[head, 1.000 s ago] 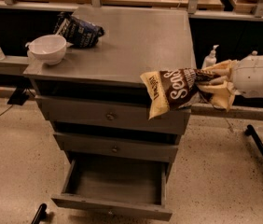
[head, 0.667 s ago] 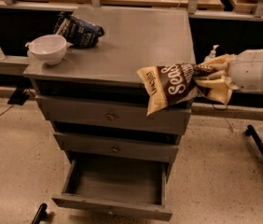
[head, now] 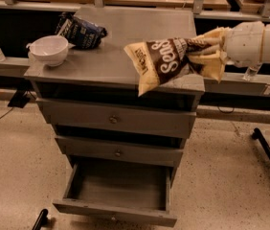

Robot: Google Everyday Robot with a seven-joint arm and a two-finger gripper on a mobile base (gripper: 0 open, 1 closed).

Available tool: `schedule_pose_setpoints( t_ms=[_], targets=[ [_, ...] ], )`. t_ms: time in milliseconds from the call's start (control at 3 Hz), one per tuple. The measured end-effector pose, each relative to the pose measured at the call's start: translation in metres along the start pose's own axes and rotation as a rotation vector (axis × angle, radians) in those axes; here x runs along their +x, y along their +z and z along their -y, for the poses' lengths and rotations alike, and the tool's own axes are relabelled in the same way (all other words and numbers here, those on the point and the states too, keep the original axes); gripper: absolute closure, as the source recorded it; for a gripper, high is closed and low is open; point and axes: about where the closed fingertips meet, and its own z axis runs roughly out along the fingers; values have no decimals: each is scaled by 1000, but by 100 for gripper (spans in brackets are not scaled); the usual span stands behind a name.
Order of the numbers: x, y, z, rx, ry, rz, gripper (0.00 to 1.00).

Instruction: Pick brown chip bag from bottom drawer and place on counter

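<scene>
The brown chip bag (head: 166,61) is held clamped at one end by the gripper (head: 207,54), which is seen over the front right corner of the counter (head: 125,37). The bag's other end hangs past the counter's front edge. The bottom drawer (head: 120,210) is pulled open. A white bowl (head: 49,49) and a dark blue bag (head: 80,30) are set at the counter's left.

jaws carried brown chip bag (head: 164,61) leftward over counter (head: 125,30)

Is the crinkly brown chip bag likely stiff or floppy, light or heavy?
Probably floppy: the brown chip bag droops from the gripper pinching its end over the front of the grey metal counter. Likely light: that one pinch carries it.
</scene>
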Motion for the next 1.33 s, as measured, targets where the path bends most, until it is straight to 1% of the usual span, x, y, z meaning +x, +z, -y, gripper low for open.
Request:
schedule_pose_setpoints(
  t_ms=[333,667,1000,1333],
  targets=[
    [-5,22,17,28,-8,-34,84],
    [15,53,32,141,46,-99,52],
    [29,67,38,209,85,-124,30],
    [28,69,41,223,86,-118,7]
  ],
)
